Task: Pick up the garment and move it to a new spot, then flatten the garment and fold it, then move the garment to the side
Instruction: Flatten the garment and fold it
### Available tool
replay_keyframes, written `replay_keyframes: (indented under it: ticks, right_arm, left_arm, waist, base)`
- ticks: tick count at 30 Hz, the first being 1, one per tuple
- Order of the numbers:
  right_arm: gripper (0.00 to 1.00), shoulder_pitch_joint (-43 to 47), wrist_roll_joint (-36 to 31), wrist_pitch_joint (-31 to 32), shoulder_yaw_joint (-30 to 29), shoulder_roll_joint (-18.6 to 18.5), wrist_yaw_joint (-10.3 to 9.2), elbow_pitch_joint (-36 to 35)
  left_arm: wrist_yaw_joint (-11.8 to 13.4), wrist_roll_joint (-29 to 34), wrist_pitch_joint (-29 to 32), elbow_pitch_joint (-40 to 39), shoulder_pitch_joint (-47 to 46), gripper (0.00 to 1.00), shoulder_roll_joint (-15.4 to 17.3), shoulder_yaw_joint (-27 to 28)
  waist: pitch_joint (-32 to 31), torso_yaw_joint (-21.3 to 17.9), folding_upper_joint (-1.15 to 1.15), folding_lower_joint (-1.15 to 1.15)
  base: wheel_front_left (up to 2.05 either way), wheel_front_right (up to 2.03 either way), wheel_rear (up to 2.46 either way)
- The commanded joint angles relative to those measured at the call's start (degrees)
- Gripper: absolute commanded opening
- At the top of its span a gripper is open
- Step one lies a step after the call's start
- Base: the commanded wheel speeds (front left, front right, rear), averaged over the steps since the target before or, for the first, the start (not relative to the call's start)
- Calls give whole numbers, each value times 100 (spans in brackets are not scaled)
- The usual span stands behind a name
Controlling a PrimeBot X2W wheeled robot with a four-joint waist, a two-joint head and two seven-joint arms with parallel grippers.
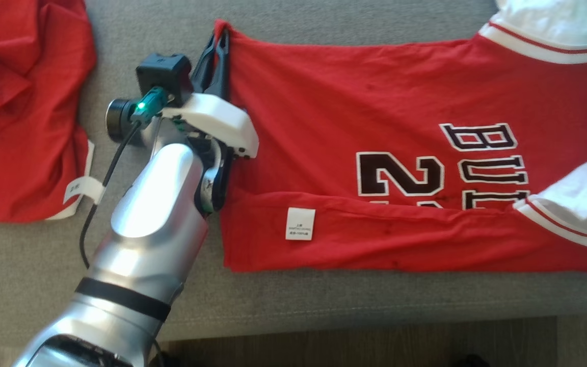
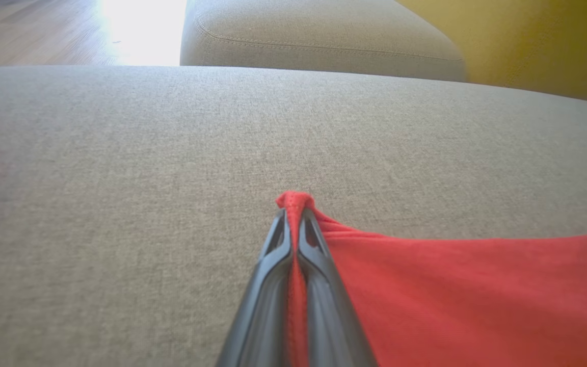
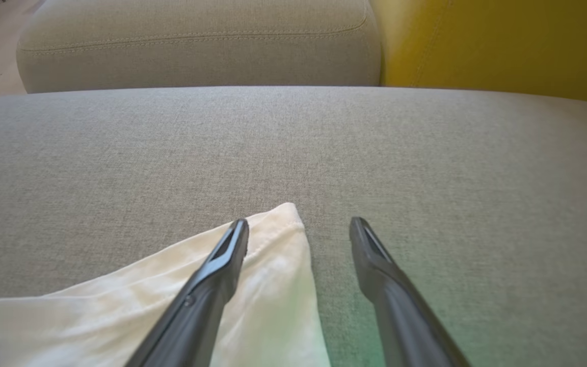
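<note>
Light, limp and apt to sag, the red jersey (image 1: 375, 127) lies spread along the grey cushion (image 1: 324, 300), its far hem corner pinched between the left fingers (image 2: 316, 265), a sensible hold, while the right fingers (image 3: 222, 265) stand spread above its white end (image 3: 273, 295).

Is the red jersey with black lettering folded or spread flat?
Partly folded: red jersey lies flat, one long edge turned over the lettering, white label showing.

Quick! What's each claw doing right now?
Left claw: closed, pinching the red jersey corner.
Right claw: open, holding nothing.
</note>
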Motion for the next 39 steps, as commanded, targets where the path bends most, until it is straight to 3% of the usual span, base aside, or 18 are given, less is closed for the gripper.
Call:
replay_keyframes:
  ticks: [1, 17, 18, 19, 32, 39]
  right_arm:
    - [100, -95, 47, -25, 68, -58, -1, -108]
    - [100, -631, 425, 146, 712, -181, -1, 798]
    - [72, -623, 465, 178, 751, -160, -1, 821]
    - [0, -612, 507, 199, 797, -139, -1, 823]
    - [0, -467, 982, -280, 1331, -223, -1, 539]
    - [0, -496, 1096, -1195, 1330, -237, -1, 646]
  left_arm:
    - [79, -22, -32, -94, -97, 0, 141, 134]
    - [239, -134, -32, -160, -333, 0, 140, -115]
    - [244, -130, -32, -154, -337, 0, 140, -113]
    - [250, -125, -32, -148, -340, 0, 140, -109]
    - [253, -66, -32, 130, -325, 0, 140, 56]
    - [183, -3, -32, 311, -230, 0, 140, 221]
  waist:
    - [70, 71, 0, 0]
    - [326, 211, 0, 0]
    - [328, 207, 0, 0]
    - [330, 201, 0, 0]
    - [112, -13, 0, 0]
    - [-339, -222, 0, 0]
  base:
    - [0, 0, 0]
    - [0, 0, 0]
    - [0, 0, 0]
    - [0, 0, 0]
    - [0, 0, 0]
    - [0, 0, 0]
